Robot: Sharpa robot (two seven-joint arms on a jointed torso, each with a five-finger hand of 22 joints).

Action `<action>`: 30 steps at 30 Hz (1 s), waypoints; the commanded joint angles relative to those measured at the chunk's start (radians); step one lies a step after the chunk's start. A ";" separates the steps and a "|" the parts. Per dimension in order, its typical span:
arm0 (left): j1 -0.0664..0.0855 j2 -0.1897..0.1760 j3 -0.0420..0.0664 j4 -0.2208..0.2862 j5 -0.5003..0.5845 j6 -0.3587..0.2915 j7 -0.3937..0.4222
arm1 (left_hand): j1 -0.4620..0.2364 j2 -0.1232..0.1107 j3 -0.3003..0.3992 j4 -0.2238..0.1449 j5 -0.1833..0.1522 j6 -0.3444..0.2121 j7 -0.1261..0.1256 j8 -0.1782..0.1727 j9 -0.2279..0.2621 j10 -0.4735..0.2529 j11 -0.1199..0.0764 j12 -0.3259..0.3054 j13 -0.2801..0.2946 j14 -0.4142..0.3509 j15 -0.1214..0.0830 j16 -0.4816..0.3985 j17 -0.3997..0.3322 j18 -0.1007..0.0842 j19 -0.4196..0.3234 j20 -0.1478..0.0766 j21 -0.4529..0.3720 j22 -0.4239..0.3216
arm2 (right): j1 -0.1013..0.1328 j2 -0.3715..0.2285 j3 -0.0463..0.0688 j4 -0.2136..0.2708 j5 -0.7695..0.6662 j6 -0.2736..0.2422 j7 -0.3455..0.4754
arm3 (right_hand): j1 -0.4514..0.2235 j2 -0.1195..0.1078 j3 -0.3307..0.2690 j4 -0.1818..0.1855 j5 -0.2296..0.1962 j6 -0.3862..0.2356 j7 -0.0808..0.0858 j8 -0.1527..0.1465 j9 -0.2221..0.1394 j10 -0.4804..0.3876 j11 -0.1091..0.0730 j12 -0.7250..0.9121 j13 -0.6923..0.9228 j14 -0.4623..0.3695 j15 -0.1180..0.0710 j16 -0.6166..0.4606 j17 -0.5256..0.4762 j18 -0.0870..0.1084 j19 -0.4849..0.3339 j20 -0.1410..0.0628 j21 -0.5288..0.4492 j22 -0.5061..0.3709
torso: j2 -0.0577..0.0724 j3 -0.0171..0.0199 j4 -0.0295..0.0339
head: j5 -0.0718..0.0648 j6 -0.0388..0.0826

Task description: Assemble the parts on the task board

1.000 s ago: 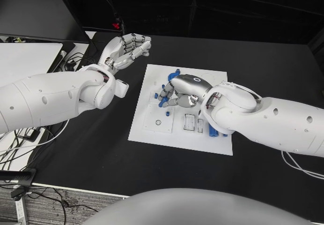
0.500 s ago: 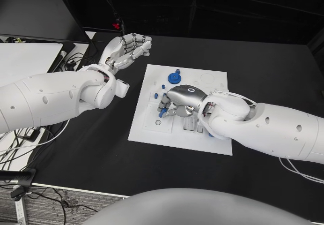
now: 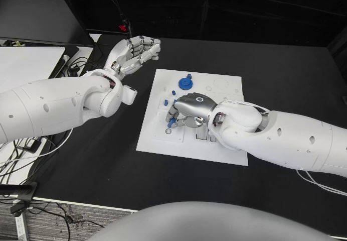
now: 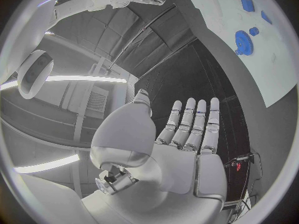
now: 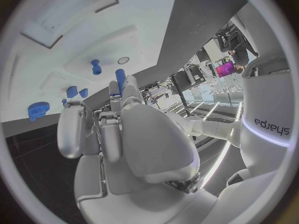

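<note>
We have our right hand [image 3: 194,108] low over the middle of the task board [image 3: 160,143], its fingers [image 5: 118,92] pinching a slim blue peg [image 5: 119,78]. A blue gear [image 3: 186,83] sits near the board's far edge, with small blue parts [image 3: 168,102] beside the hand. We judge this the insertion step: next, line the peg up with its hole and press down. Our left hand [image 3: 135,52] hangs spread and empty above the desk [image 3: 94,160], off the board's far-left corner.

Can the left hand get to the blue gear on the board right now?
Probably yes. The left hand is open beyond the task board's far left corner, and the blue gear lies uncovered near that edge; the right hand works nearer the middle.
</note>
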 commanded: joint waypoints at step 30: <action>0.002 0.002 0.001 0.001 0.003 0.004 0.025 | 0.010 0.004 -0.009 -0.001 0.004 -0.010 0.128 0.008 -0.002 -0.008 0.002 0.009 -0.002 -0.008 0.001 0.007 -0.004 -0.004 0.006 -0.002 0.004 -0.002 | -0.001 0.033 -0.008 -0.016 -0.091 0.088 -0.017 | 0.011 0.007 0.009 0.002 0.003 0.018 -0.008 -0.007 0.002 -0.011 0.012 -0.008 0.001 0.102 0.003 0.002 0.262 0.004 0.029 -0.003 -0.006 0.176 | 0.001 -0.0009 -0.0003 | 0.003 0.000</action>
